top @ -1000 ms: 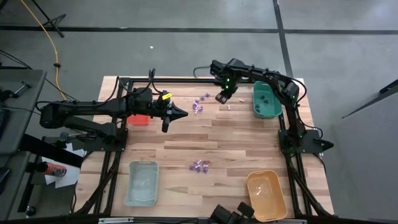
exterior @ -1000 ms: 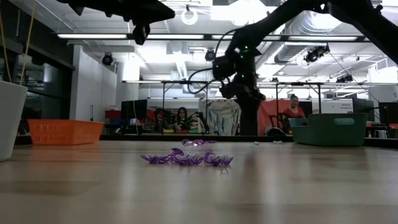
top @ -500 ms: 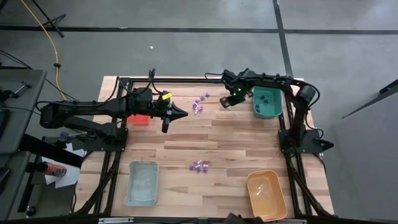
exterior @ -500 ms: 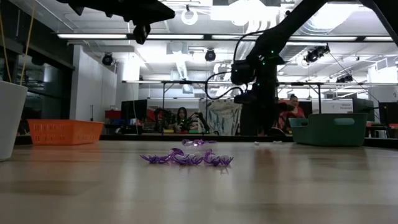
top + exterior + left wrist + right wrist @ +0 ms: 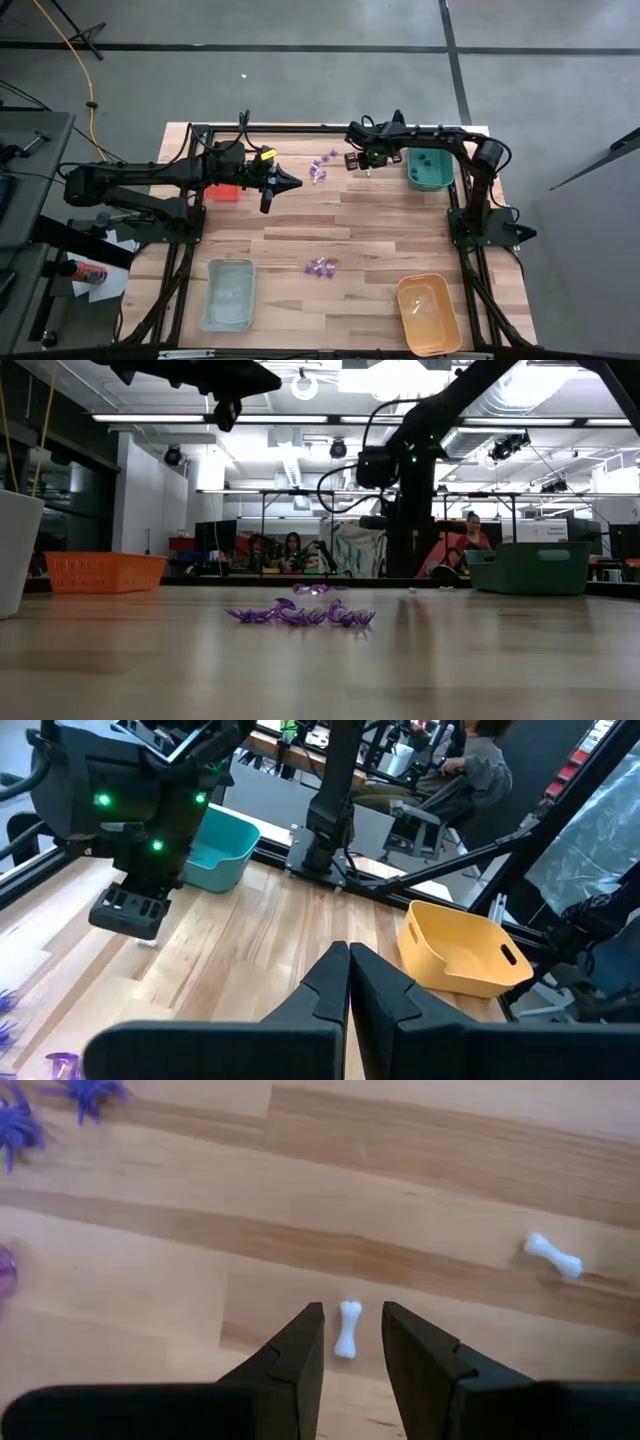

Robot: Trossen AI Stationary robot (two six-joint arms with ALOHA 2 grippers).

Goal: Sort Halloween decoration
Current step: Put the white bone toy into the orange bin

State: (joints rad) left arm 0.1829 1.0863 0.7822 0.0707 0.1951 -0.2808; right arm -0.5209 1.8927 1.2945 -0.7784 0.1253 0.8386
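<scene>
Tiny purple spider pieces lie in a cluster near the far edge (image 5: 320, 168) and another at mid-table (image 5: 320, 266). In the right wrist view, a small white bone (image 5: 346, 1328) lies flat on the wood, a second bone (image 5: 553, 1257) sits farther off, and purple pieces (image 5: 88, 1090) show at the corner. My right gripper (image 5: 350, 1312) (image 5: 352, 161) points down, open, its fingers standing either side of the first bone without touching it. My left gripper (image 5: 297, 183) (image 5: 348, 952) is shut and empty, held above the table beside the red tray.
Four trays sit on the table: red (image 5: 225, 192) at the left, green (image 5: 428, 168) at the far right with dark pieces inside, pale blue (image 5: 228, 293) near left, orange (image 5: 428, 312) near right. Bare wood lies between the two purple clusters.
My right gripper swung toward the table's right, close to the green tray, then came back toward the left. Its wrist turned meanwhile, and the arm now stretches along the far edge. The left arm and the pieces have kept still.
</scene>
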